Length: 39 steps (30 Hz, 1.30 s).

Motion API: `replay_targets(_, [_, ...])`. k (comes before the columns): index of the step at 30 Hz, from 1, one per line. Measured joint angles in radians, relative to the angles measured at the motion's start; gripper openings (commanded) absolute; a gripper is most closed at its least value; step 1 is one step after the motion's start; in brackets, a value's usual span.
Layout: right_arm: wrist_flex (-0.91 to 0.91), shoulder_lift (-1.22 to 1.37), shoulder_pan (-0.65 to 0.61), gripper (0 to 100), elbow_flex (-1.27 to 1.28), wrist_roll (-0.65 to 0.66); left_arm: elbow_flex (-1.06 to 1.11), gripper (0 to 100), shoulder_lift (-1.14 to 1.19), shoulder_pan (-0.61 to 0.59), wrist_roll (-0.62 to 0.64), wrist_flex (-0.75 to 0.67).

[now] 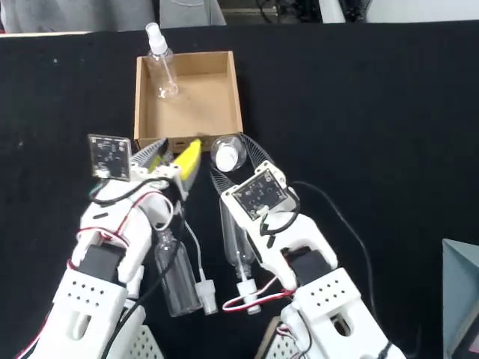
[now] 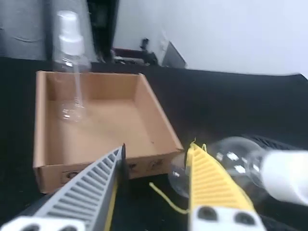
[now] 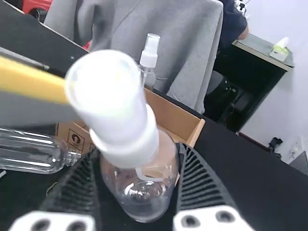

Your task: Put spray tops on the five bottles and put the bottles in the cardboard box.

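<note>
My right gripper is shut on a clear bottle with a white spray top, held just off the front right corner of the cardboard box. My left gripper, with one grey and one yellow finger, stands open and holds nothing at the box's front wall, beside the held bottle. A capped bottle leans in the box's far left corner. One uncapped bottle and one capped bottle lie under the arms, with a loose spray top near them.
Another clear bottle lies on the black table in front of the box. A grey container stands at the right edge. A chair with a grey garment stands behind the table.
</note>
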Motion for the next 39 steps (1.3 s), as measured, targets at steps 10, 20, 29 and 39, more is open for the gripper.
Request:
replay_targets(10, [0.0,0.0,0.0,1.1,0.0,0.0,-0.061,20,0.0,-0.123,-0.002,0.006])
replay_targets(20, [0.0,0.0,0.0,1.1,0.0,0.0,-0.061,20,0.0,-0.27,-0.002,0.008])
replay_targets(29, [0.0,0.0,0.0,1.1,0.0,0.0,-0.061,20,0.0,-0.436,-0.002,0.147])
replay_targets(39, [0.0,0.0,0.0,1.1,0.0,0.0,-0.061,20,0.0,-0.559,-0.002,0.338])
